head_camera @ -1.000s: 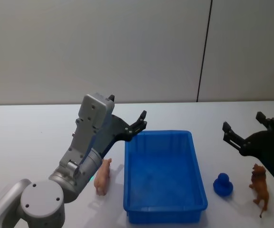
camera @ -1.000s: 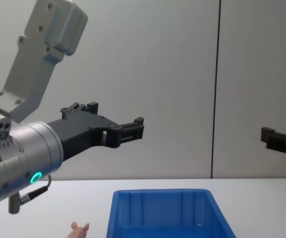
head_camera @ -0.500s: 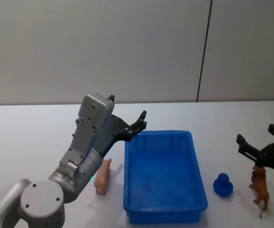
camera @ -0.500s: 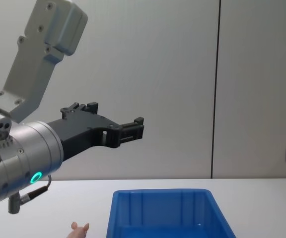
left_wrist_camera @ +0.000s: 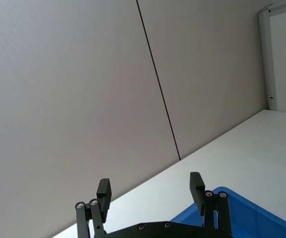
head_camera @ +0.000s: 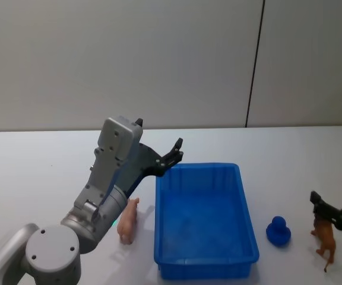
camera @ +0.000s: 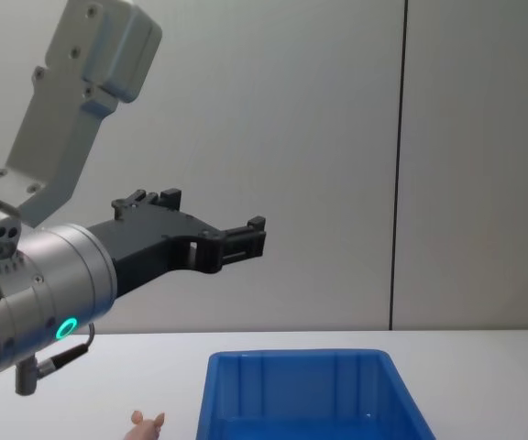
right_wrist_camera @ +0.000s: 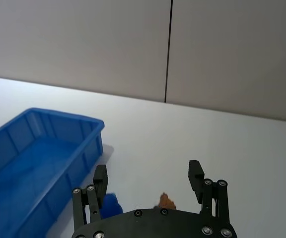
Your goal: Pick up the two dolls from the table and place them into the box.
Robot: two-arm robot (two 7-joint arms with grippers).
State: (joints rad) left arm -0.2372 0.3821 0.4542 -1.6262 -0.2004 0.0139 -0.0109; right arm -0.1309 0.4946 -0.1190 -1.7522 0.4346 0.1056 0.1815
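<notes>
The left gripper [head_camera: 176,151] hangs in the air at mid-frame in the head view, just over the far left corner of the box [head_camera: 198,168]. Its fingers are spread wide and hold nothing. The left wrist view looks along that gripper [left_wrist_camera: 150,187]: the two black fingers [left_wrist_camera: 104,188] stand well apart, with mostly white tabletop between them and a blue corner of the box [left_wrist_camera: 242,210] at the lower right.

The right gripper [head_camera: 334,191] sits low at the right edge of the head view, just above the brown animal figure [head_camera: 325,237], which stands on the table [head_camera: 40,172]. Its fingers are also wide open and grip nothing; whether they touch the figure cannot be told. In the right wrist view the gripper [right_wrist_camera: 148,174] is parted over white tabletop. The figure's brown head [right_wrist_camera: 166,201] pokes up at the palm's edge, and a small blue toy [right_wrist_camera: 112,203] lies beside the nearer finger [right_wrist_camera: 100,176].

The head view gives the layout. The pink pig [head_camera: 127,221] stands on the table just beside the left wall of the box, and the small blue toy [head_camera: 278,231] lies between the box and the brown figure.

The chest view, looking from lower down, has the left gripper [camera: 250,240] high above the box [camera: 296,356]. A scrap of the pig [camera: 147,421] shows at the lower left edge.
</notes>
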